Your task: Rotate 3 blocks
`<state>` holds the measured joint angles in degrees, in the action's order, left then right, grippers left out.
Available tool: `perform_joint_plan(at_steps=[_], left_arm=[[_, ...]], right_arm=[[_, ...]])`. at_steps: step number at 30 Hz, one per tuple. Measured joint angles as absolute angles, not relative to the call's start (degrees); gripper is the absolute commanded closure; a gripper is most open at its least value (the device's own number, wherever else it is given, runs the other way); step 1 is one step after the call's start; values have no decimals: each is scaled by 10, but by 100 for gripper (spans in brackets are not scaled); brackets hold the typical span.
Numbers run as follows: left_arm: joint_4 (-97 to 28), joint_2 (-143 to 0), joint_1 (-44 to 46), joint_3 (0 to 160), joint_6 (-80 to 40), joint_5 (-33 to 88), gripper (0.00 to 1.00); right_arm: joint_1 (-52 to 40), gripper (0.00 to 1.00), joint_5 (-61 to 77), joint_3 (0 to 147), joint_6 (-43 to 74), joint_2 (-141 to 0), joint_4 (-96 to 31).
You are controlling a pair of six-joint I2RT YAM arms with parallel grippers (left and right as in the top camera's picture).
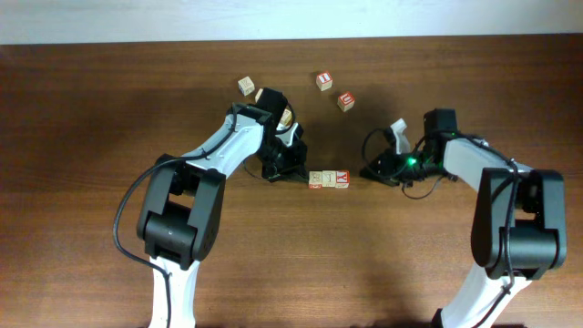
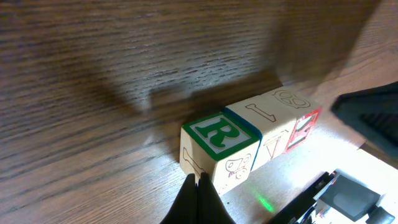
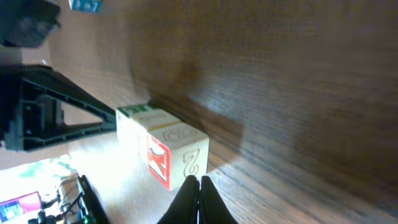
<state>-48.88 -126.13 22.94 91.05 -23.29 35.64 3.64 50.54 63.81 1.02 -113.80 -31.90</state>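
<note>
Six cubes show plainly on the wooden table [image 1: 109, 100] from overhead, and three of them are red-printed blocks. The first red block [image 1: 324, 81] and the second red block [image 1: 345, 101] lie loose and apart from each other, at about 12 and 1 o'clock from the table's centre. The third red block [image 1: 342, 179] closes the 3 o'clock end of a row of three cubes lying just off centre, its faces touching its neighbour.

In that row the green R cube [image 2: 217, 146] takes the 9 o'clock end. One middle cube [image 2: 267, 121], pale with a printed "I", sits between it and the third red block. One more pale cube [image 1: 246, 86] lies alone at about 11 o'clock, near the left arm. From the right wrist, one blue-marked cube [image 3: 84, 5] peeks in at the top edge; which of the overhead cubes it is cannot be told.

There are two arms, one at each end of the row. The left gripper [image 2: 199, 186] has its fingers pressed together on nothing, the tips right at the near face of the green R cube at 9 o'clock. The right gripper [image 3: 199, 186] is likewise pressed together and empty, its tips just beside the third red block at 3 o'clock. Whether either tip actually touches its cube cannot be told.
</note>
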Motion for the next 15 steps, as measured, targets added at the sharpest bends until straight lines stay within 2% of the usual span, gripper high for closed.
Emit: perform_joint_plan(at_steps=[15], left_arm=[[-490,-1261,229,910,-233,356,100]], right_arm=[[19,96,537,589,17,-1140,-227]])
